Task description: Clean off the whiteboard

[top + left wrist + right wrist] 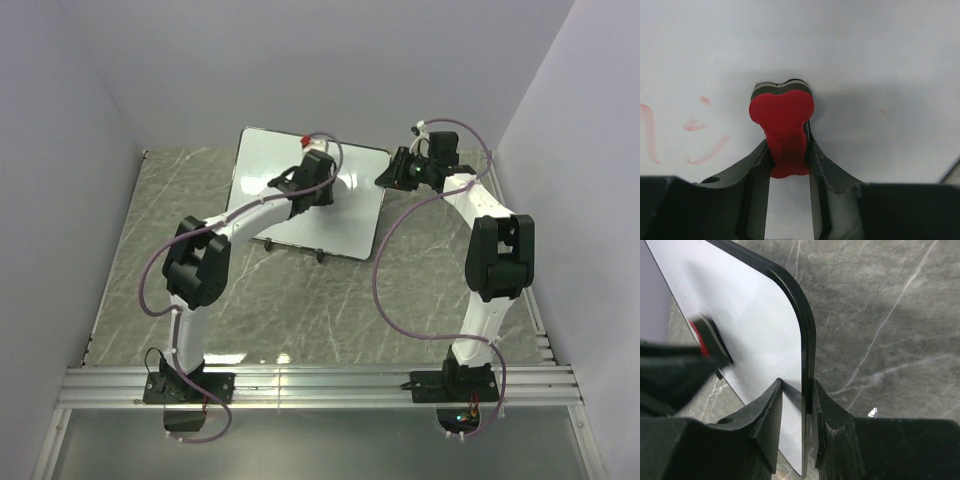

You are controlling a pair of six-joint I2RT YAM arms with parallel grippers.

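Left wrist view: left gripper (pixel 787 150) clamps the red eraser (pixel 782 112) against the whiteboard (pixel 865 60), which sits at twelve o'clock on the counter (pixel 130 260). Right gripper (pixel 807 390) pinches the board's edge near its two o'clock corner. Recommended: hold the pad flat and sweep toward the red marks (pixel 700 145) at nine o'clock.

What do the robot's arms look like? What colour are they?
The left arm and right arm are white tubes with chunky black joints. A purple cable loops along each one. The left gripper and right gripper each have two dark, wedge-shaped fingers.
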